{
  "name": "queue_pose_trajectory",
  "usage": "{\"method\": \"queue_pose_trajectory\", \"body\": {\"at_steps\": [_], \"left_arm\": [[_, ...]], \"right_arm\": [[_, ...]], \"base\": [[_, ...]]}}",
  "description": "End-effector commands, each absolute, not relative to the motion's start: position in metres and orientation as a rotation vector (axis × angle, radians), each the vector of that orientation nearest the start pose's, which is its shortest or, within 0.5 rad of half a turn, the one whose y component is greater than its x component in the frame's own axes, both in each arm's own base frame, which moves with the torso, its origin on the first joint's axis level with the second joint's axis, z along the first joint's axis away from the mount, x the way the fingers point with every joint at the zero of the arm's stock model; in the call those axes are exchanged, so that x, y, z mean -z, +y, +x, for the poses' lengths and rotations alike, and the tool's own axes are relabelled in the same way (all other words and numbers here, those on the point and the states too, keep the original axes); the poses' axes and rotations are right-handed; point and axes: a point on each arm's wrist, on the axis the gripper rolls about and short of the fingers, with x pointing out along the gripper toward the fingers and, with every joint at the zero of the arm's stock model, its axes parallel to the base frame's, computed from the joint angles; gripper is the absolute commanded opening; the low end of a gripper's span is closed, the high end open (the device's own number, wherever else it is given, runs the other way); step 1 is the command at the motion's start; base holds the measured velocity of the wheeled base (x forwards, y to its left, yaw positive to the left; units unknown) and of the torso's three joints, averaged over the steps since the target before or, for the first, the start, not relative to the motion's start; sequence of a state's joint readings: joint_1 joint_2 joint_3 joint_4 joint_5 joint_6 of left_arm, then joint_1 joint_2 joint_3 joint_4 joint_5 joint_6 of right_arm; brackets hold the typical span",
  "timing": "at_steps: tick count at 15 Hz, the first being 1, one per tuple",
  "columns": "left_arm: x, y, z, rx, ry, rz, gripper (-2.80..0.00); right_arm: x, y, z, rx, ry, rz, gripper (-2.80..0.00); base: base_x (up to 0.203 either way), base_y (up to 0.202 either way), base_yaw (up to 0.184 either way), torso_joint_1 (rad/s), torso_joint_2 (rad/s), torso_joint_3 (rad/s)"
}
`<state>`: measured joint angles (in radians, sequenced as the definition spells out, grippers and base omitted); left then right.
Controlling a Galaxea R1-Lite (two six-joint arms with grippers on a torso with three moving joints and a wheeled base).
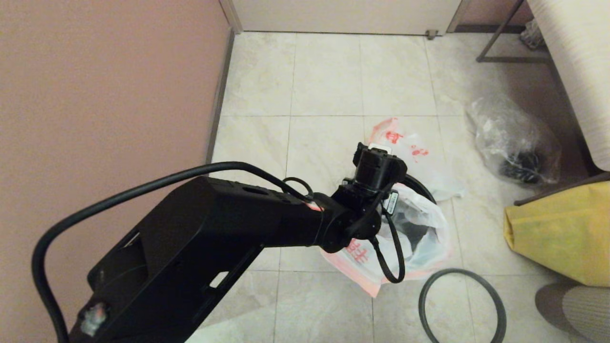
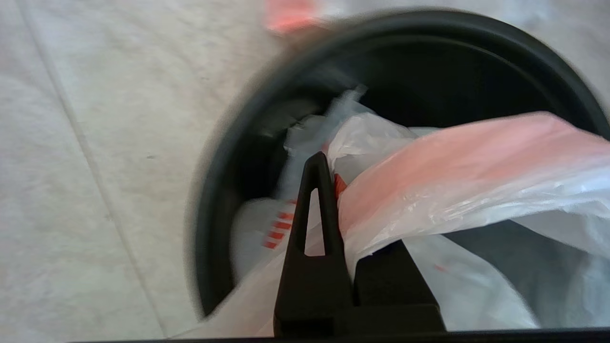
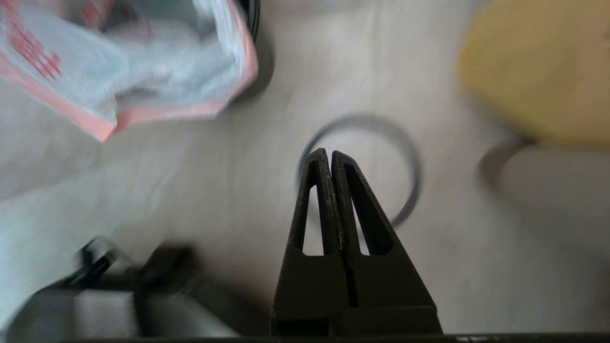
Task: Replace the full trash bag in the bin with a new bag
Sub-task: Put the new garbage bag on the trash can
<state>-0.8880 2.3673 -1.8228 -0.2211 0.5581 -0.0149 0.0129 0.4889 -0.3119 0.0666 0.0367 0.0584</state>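
The black bin (image 1: 423,186) stands on the floor tiles, largely hidden by my left arm. The full trash bag (image 1: 419,238), thin white with a pink border and red characters, is draped in and over it. My left gripper (image 2: 333,166) is shut on the pink border (image 2: 457,157) above the bin's mouth (image 2: 476,57); one finger (image 2: 315,205) shows, the other is under the plastic. The new bag (image 1: 410,145), white with red marks, lies just beyond the bin. The dark grey hoop (image 1: 460,305) lies on the floor near me. My right gripper (image 3: 330,153) hangs shut and empty above the hoop (image 3: 411,162).
A clear bag with dark contents (image 1: 517,143) lies at the right near a white furniture edge (image 1: 576,71). A yellow bag (image 1: 562,228) sits at the near right. A pink wall (image 1: 105,85) runs along the left, and a door (image 1: 343,14) closes the far end.
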Motion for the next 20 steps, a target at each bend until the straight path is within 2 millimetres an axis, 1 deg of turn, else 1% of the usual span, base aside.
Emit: {"method": "queue_pose_trajectory", "body": {"at_steps": [1,3,5,9,10,11,13,15,18,20], "left_arm": [[-0.164,-0.372,0.326,0.31,0.224,0.178,-2.8],[-0.166,-0.371,0.328,0.304,0.224,0.157,-2.8],[-0.167,-0.366,0.334,0.288,0.221,0.151,-2.8],[-0.16,-0.367,0.336,0.285,0.235,0.164,-2.8],[-0.158,-0.367,0.337,0.285,0.238,0.166,-2.8],[-0.156,-0.367,0.337,0.285,0.241,0.167,-2.8],[-0.159,-0.367,0.336,0.285,0.238,0.162,-2.8],[-0.167,-0.364,0.334,0.283,0.229,0.157,-2.8],[-0.167,-0.361,0.333,0.277,0.263,0.182,-2.8],[-0.17,-0.359,0.332,0.277,0.259,0.18,-2.8]], "right_arm": [[-0.164,0.005,0.09,-0.072,0.557,0.107,-2.8],[-0.162,0.011,0.131,-0.109,0.679,0.158,-2.8],[-0.153,0.018,0.161,-0.118,0.782,0.198,-2.8],[-0.127,0.025,0.2,-0.094,0.938,0.25,-2.8],[-0.122,0.027,0.209,-0.096,0.944,0.254,-2.8],[-0.119,0.029,0.219,-0.108,0.908,0.254,0.0],[-0.11,0.034,0.236,-0.133,0.858,0.241,0.0],[-0.102,0.037,0.251,-0.154,0.825,0.223,0.0],[-0.084,0.041,0.277,-0.173,0.768,0.196,0.0],[-0.082,0.043,0.29,-0.186,0.682,0.198,0.0]], "base": [[0.0,0.0,0.0,0.0,0.0,0.0],[0.0,0.0,0.0,0.0,0.0,0.0],[0.0,0.0,0.0,0.0,0.0,0.0],[0.0,0.0,0.0,0.0,0.0,0.0],[0.0,0.0,0.0,0.0,0.0,0.0],[0.0,0.0,0.0,0.0,0.0,0.0],[0.0,0.0,0.0,0.0,0.0,0.0],[0.0,0.0,0.0,0.0,0.0,0.0],[0.0,0.0,0.0,0.0,0.0,0.0],[0.0,0.0,0.0,0.0,0.0,0.0]]}}
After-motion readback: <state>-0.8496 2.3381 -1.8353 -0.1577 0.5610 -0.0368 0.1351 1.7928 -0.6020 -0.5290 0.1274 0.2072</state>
